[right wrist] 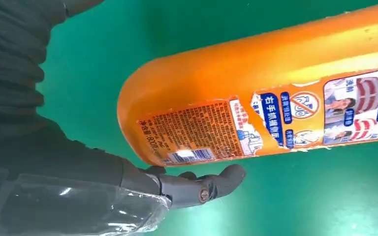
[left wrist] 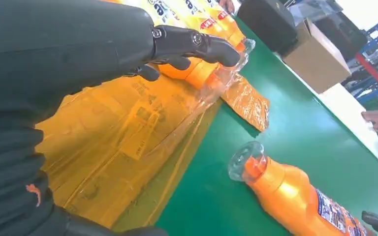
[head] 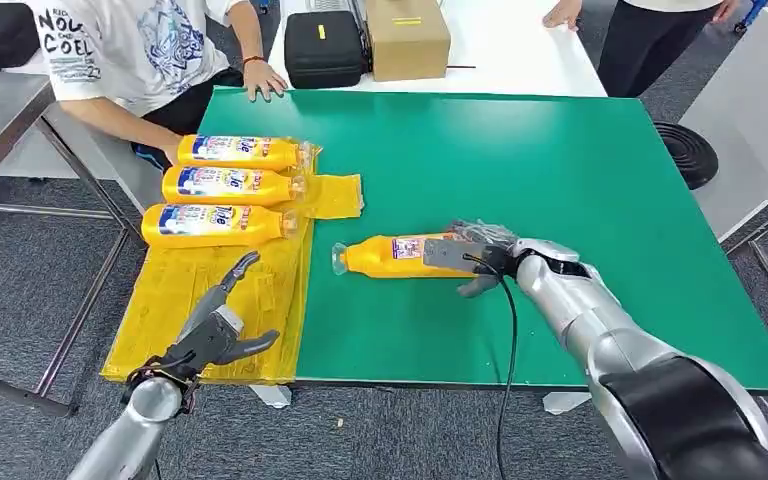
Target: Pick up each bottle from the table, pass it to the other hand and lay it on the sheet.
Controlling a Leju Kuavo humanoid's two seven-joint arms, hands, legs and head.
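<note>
The orange bottle (head: pixel 392 255), lying cap toward nine o'clock, has the right hand open at its base, while the left hand (head: pixel 222 325) is being held open at seven o'clock.

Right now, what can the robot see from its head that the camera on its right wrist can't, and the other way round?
Of the two, only the head view shows the three orange bottles lying on the yellow sheet, the left hand open over that sheet, the black case, the cardboard box and a person's hand on the green table.

Only the right wrist view shows the small print and barcode on the bottle's back label.

Both show the fourth bottle lying on the table at the right hand.
</note>
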